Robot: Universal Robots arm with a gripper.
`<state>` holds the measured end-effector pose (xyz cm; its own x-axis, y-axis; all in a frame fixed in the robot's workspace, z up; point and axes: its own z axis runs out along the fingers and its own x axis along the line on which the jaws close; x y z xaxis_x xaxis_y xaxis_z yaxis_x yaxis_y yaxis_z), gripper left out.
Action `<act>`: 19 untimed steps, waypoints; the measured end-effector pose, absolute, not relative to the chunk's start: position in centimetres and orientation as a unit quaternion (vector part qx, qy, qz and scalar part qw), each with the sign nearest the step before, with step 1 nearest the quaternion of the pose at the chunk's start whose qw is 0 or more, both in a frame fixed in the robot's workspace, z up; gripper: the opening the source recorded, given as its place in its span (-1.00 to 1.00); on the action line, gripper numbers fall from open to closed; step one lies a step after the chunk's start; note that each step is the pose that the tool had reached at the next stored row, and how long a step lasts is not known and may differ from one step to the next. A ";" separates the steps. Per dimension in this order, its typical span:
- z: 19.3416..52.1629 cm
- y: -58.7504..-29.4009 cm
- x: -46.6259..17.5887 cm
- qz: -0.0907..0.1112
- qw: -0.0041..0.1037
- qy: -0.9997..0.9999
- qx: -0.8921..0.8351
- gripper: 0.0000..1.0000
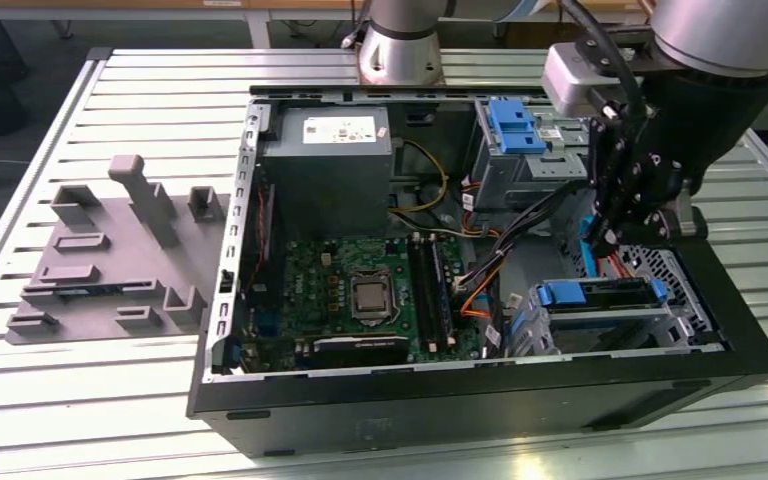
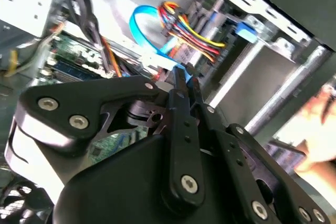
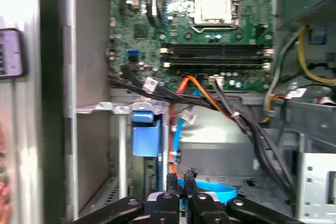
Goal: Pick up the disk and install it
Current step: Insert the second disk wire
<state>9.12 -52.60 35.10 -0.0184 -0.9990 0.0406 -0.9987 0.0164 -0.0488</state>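
While I hang inside the open computer case (image 1: 491,400) at the exterior view's right, my jaws are closed on something thin, most likely a blue cable, just above the drive cage (image 1: 624,325). The disk (image 1: 598,293) looks to me already slid into that cage, its blue bracket end (image 3: 146,139) facing out; whether it is fully seated or cabled I can't tell. The blue cable (image 3: 210,190) loops right under my fingertips (image 3: 190,174). Writing? A white label on the power supply (image 1: 337,128) and small cable tags, none legible. The grey fixture block (image 1: 104,260) sits on the desk (image 1: 91,400).
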 end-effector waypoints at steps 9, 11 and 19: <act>34.7 -53.7 9.0 -0.030 0.012 0.713 -0.700 -0.68; 34.6 -54.0 9.0 -0.030 0.012 0.713 -0.700 -0.68; 34.4 -54.3 8.6 -0.029 0.025 0.713 -0.700 -0.68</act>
